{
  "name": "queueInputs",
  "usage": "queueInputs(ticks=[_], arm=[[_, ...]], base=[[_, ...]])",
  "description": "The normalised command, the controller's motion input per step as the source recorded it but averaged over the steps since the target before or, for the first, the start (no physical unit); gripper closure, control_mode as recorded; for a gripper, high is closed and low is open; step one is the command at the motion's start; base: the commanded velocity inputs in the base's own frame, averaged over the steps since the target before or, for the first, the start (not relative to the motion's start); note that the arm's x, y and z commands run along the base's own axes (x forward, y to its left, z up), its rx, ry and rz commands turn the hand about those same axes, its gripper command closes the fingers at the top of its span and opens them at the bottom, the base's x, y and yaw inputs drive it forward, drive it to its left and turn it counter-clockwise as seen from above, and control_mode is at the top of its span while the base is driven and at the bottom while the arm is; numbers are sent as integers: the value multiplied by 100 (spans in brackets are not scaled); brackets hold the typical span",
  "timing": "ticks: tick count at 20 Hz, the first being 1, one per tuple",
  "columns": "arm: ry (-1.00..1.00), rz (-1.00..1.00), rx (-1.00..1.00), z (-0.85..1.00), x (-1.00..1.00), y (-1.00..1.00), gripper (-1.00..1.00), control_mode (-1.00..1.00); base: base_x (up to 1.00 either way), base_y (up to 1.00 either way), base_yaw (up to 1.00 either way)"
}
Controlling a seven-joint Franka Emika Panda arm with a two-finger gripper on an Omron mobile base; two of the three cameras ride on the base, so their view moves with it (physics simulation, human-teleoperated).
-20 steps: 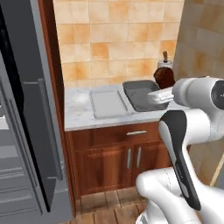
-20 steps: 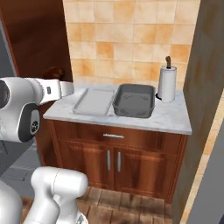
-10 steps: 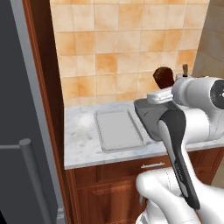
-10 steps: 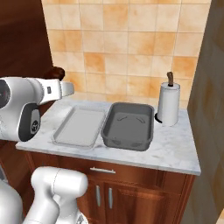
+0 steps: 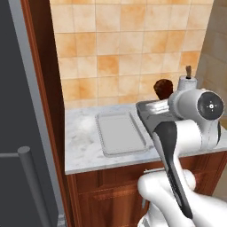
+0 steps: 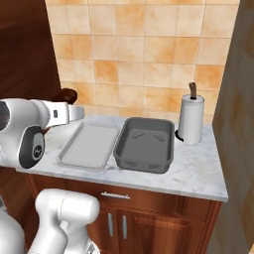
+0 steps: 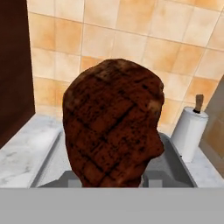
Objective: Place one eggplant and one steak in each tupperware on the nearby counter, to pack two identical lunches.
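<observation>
White rounded arm, dark joint bands, grey round joint caps.

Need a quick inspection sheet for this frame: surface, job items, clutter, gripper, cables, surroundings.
Surface: marbled counter over reddish wooden cabinet fronts.
Job's things: pale tupperware and dark tupperware side by side on the counter, both with nothing in them; steak held up at the gripper, above the counter. Eggplants: nothing seen.
Clutter: paper towel roll upright beside the dark tupperware.
Gripper: shut on the steak.
Cables: nothing seen.
Surroundings: orange tiled wall; dark fridge door at the counter's left end.
</observation>
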Motion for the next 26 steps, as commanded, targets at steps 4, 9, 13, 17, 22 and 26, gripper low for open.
queueInputs(ticks=[4,9,13,17,22,26], arm=[[33,-7,4,0,0,0,100,-100],[40,0,19,-22,8,10,100,-100],[10,0,11,-77,20,27,100,-100],[3,0,1,-50,23,28,100,-100],[3,0,0,-20,29,4,100,-100],[8,0,0,-26,27,0,100,-100]], base=[[0,0,0],[0,0,0],[0,0,0],[0,0,0],[0,0,0],[0,0,0]])
